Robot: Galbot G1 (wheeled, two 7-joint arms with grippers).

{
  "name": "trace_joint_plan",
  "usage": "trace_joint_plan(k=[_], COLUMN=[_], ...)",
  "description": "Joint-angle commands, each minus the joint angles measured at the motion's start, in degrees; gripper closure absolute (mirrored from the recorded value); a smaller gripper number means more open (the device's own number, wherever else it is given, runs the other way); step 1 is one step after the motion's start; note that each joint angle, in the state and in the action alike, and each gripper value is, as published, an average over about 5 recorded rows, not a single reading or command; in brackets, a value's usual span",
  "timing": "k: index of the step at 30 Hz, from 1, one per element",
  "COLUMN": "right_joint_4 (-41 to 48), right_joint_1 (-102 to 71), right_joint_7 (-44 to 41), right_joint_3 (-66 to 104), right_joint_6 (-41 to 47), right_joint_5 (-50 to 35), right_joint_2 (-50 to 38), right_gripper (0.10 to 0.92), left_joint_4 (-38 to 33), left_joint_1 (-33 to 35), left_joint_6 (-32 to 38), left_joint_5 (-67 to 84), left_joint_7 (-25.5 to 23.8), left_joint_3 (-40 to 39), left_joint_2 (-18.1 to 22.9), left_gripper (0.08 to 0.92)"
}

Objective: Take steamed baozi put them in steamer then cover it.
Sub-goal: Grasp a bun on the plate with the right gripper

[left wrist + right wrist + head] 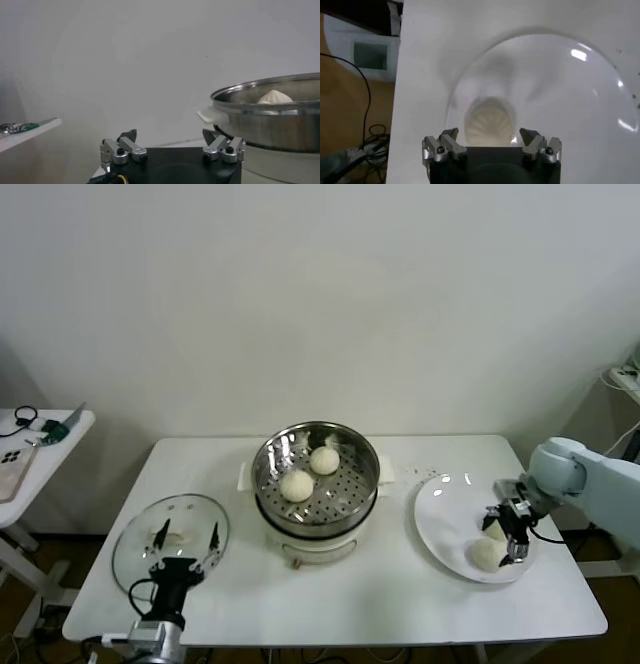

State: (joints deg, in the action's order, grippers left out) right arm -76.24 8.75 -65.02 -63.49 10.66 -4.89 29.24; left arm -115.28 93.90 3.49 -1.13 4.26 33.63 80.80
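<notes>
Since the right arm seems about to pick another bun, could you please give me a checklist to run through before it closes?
1. Right end effector open: ok, fingers spread apart.
2. Centred over a bun: ok in the right wrist view; the bun lies between the fingers.
3. Fingers low enough to grip: cannot tell.
4. Second bun on the plate clear of the fingers: cannot tell; in the head view the two lie close.
5. Room in the steamer: ok, two buns inside, bare floor left.
6. Left end effector out of the way: ok, open over the lid.
</notes>
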Motion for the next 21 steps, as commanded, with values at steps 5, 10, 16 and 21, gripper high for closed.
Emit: trace_joint_plan(k=[5,10,16,21], right_joint_4=[5.0,5.8,6.7,7.5], right_joint_1=[-8.0,-7.9,-8.0,-7.7], right_joint_7=[0.5,0.4,0.3,-0.2], right_joint_3=[6.8,6.8,6.7,6.3], right_joint_6=[-0.7,-0.7,-0.7,-0.7], right_joint_5=[4.9,4.8,4.9,4.8], right_joint_2=[2.2,3.4,4.9,5.8], right_gripper=[0.203,0.203,0.203,0.203], left_joint_4=[0.3,0.5,0.8,1.2], left_joint_1=[0.3,0.1,-0.2,-0.6], left_joint_6=[0.2,0.2,0.1,0.1], left_joint_5=[-0.3,-0.4,-0.4,-0.3], left_joint_7=[0.0,0.0,0.0,0.0], left_joint_3=[0.0,0.0,-0.1,-0.1], left_joint_2=[0.3,0.3,0.2,0.2], left_gripper=[0.177,0.177,0.177,0.177])
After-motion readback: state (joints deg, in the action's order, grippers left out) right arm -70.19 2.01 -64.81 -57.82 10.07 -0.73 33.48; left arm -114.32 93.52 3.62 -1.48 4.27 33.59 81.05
